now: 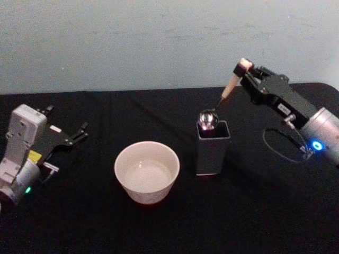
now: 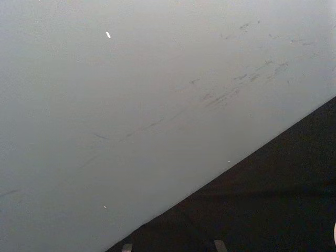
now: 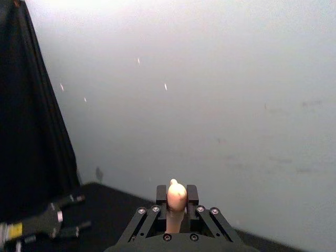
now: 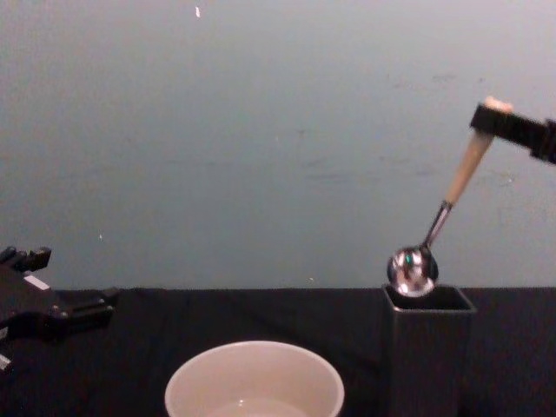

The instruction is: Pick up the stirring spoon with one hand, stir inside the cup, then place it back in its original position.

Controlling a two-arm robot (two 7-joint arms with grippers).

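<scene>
My right end effector (image 1: 244, 70) is clamped on the top of the cream-handled, steel-bowled stirring spoon (image 1: 229, 88), which is tilted with its bowl at the dark grey square holder (image 1: 213, 153) mouth. I'd worry an end-grip lets it swivel, snag the rim and tip the holder toward the wide cream-white cup (image 1: 148, 193) nearby. The left end effector (image 1: 66, 123) is parked, fingers spread.

From where I stand, the cup (image 1: 146, 172) is open from above, with bare black table (image 1: 79, 211) all around it. A dark holder (image 1: 213, 148) stands just to its right across a narrow gap. The spoon (image 4: 458, 182) slants over that holder from the right gripper (image 1: 244, 67), while the left gripper (image 1: 68, 117) sits well off to the left.
</scene>
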